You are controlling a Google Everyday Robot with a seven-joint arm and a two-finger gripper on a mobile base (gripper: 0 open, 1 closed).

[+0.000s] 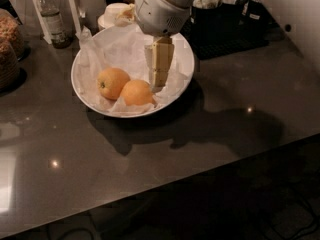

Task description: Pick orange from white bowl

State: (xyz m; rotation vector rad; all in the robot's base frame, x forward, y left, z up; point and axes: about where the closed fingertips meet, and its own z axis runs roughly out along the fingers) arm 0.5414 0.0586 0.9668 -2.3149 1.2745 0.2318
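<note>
The white bowl [184,49] is wide and shallow, lined with crumpled white paper, and sits on the dark counter. Two oranges lie in its front left part. The plain-skinned orange [136,93] is the nearer, right-hand one. The other orange [112,82] to its left shows a small dark stem dimple. My gripper [157,84] hangs from the white arm over the bowl's middle, pointing down. Its tip is just right of and slightly behind the plain orange, very close to it. It holds nothing that I can see.
A small cream upturned bowl [115,12] and a clear bottle [50,18] stand behind the white bowl. A black basket [235,21] is at the back right. Jars of cereal [7,49] stand at the left. The counter's front edge [200,171] runs diagonally below.
</note>
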